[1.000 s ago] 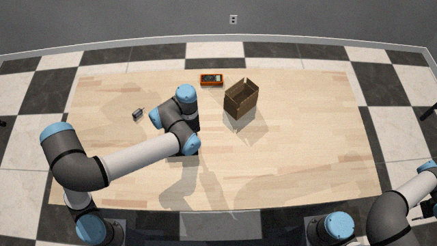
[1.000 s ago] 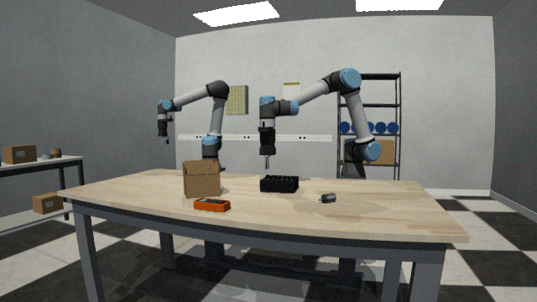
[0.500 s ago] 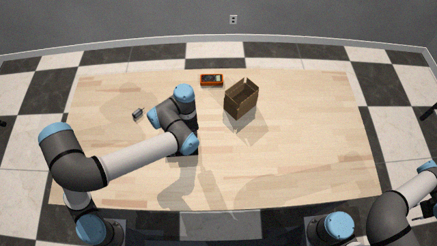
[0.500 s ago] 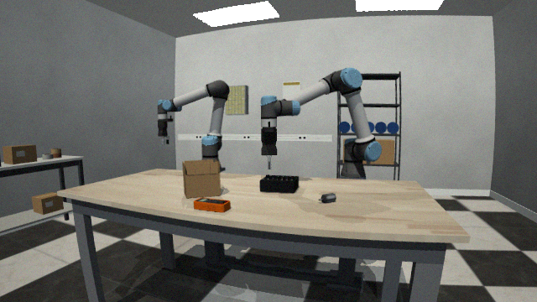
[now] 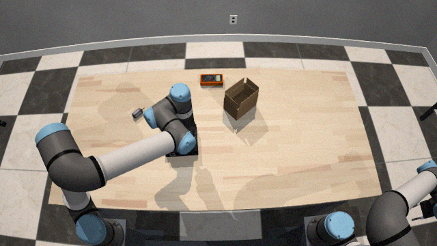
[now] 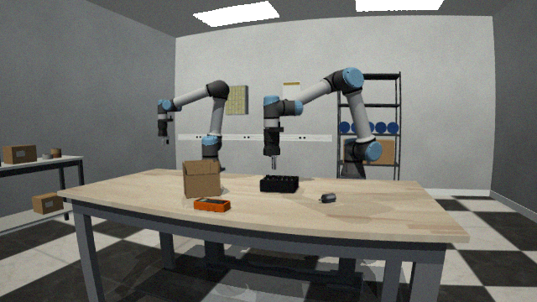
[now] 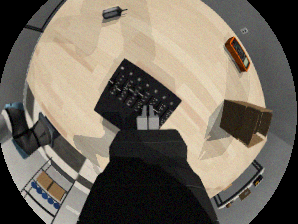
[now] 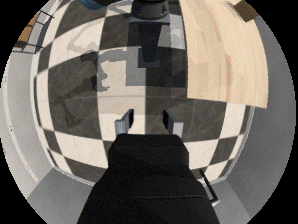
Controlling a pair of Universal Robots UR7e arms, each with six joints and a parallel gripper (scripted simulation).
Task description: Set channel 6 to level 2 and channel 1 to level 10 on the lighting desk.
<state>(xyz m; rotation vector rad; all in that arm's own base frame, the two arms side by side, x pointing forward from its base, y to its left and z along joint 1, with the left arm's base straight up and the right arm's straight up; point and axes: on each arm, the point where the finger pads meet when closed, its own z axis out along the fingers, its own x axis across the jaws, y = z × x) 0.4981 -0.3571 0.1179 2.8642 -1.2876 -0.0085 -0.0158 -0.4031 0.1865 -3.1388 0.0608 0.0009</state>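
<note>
Left pincer (image 7: pixel 148 111) shut, above black lighting console (image 7: pixel 131 95); orange meter (image 7: pixel 237 54) and open carton (image 7: pixel 245 122) on desk (image 7: pixel 187 80), apart.

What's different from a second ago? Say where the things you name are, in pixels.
The left arm (image 5: pixel 136 154) (image 6: pixel 312 92) (image 7: pixel 147 170) shifted slightly leftward in the top view, above the lighting desk (image 5: pixel 192 154) (image 6: pixel 278 184) (image 7: pixel 111 106). Nothing was visibly grabbed or released. The right arm (image 5: pixel 386 213) (image 6: pixel 216 115) (image 8: pixel 147 175), cardboard box (image 5: pixel 240 106) (image 6: pixel 202 182) (image 7: pixel 241 121) (image 8: pixel 246 11) and orange meter (image 5: pixel 212 80) (image 6: pixel 211 205) (image 7: pixel 237 54) stayed put.
</note>
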